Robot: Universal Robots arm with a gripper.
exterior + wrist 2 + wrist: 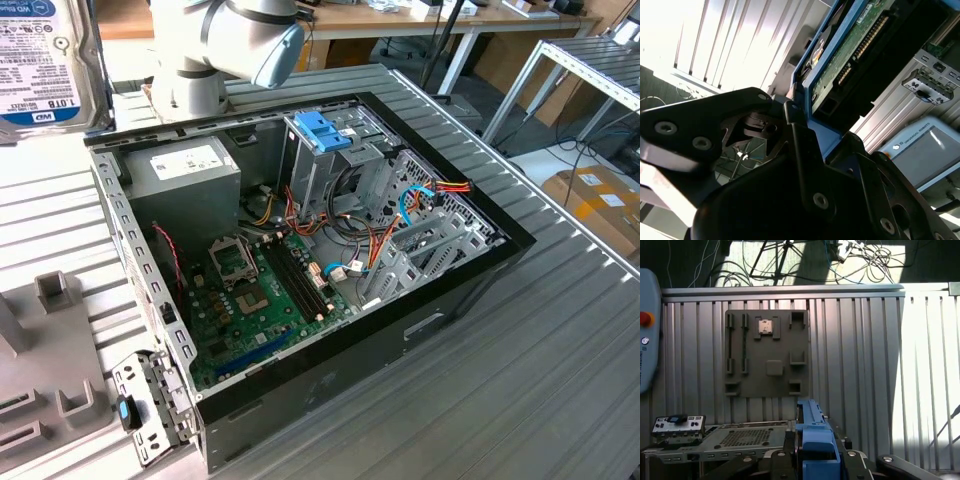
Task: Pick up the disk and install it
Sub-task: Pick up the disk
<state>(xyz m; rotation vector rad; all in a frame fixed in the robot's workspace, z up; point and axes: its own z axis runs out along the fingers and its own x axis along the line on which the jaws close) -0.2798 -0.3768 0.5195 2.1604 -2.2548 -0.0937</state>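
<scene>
The disk [875, 65] looks stiff and probably heavyish, with a fragile bare circuit board [847, 57], so it's good the pincer [799, 112] is clamped on its blue rails [801, 75].

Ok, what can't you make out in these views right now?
The disk: cut off by the exterior view's top-left edge.
The claw: contact faces hidden by the disk itself, first wrist view.
The drive cage: interior hidden by its blue handle and walls, exterior view.
</scene>
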